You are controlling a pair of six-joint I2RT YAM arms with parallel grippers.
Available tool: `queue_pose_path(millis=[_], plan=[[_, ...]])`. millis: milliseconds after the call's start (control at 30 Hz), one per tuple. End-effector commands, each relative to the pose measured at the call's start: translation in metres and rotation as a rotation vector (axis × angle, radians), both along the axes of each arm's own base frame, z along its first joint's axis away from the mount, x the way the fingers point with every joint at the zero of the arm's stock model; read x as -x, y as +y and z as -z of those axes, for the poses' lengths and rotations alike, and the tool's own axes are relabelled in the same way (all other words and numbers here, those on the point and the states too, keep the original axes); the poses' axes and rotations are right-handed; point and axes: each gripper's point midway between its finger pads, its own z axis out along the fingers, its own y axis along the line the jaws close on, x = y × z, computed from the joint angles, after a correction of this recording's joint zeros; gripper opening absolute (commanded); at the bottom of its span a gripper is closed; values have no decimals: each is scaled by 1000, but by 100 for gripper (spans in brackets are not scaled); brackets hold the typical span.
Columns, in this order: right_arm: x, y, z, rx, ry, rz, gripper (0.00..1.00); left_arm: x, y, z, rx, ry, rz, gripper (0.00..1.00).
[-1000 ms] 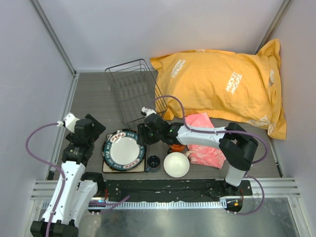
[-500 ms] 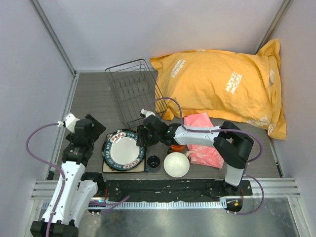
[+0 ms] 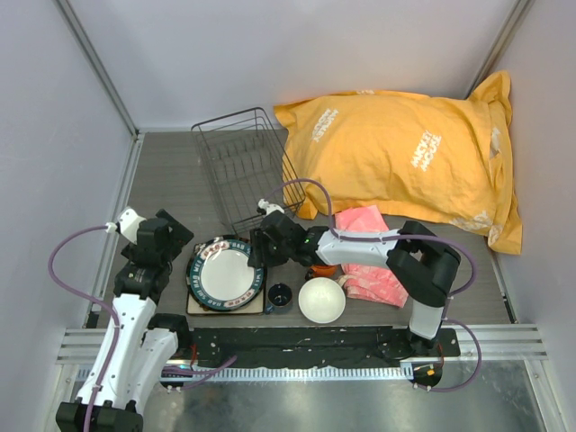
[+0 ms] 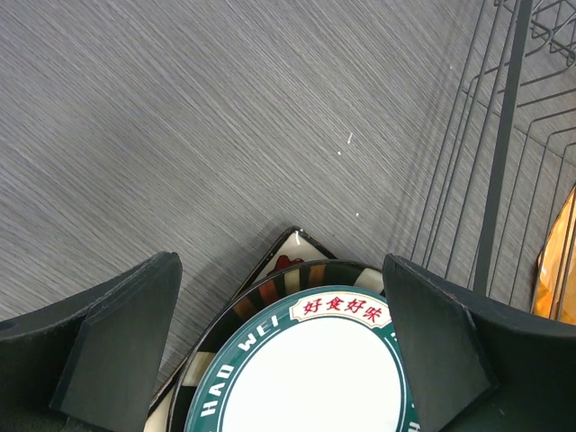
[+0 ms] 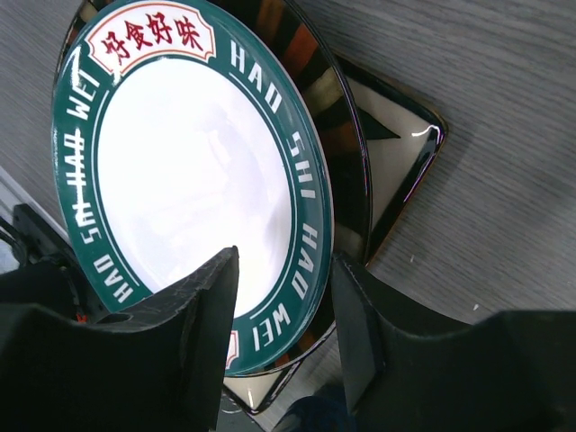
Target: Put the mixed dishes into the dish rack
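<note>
Here the right fingers point(image 5: 281, 256), half apart, straddle the edge of the white plate with dark patterned rim point(image 5: 180, 162), on the bench point(image 4: 180, 108) near the dish rack point(image 3: 241, 166); the left fingers point(image 4: 279, 261) gape wide beside it.

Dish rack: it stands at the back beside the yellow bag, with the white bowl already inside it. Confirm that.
Wrong on the bowl. The dish rack does stand at the back beside the yellow bag, but the white bowl is on the table near the front edge, next to the small dark cup. The top view shows this.
</note>
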Motion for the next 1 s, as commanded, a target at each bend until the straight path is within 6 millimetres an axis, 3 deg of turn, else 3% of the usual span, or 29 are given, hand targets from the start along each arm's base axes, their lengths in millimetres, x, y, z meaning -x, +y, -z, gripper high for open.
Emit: queue_pose_path(millis=[0, 400, 800, 967], plan=[[2, -5, 6, -11, 40, 68, 51, -2, 0, 0, 5, -7, -1, 99], [14, -8, 20, -52, 161, 141, 46, -4, 0, -1, 3, -5, 0, 99], [5, -24, 35, -111, 241, 221, 41, -3, 0, -1, 3, -5, 0, 98], [3, -25, 35, -121, 243, 220, 33, -2, -1, 1, 8, -1, 2, 98]])
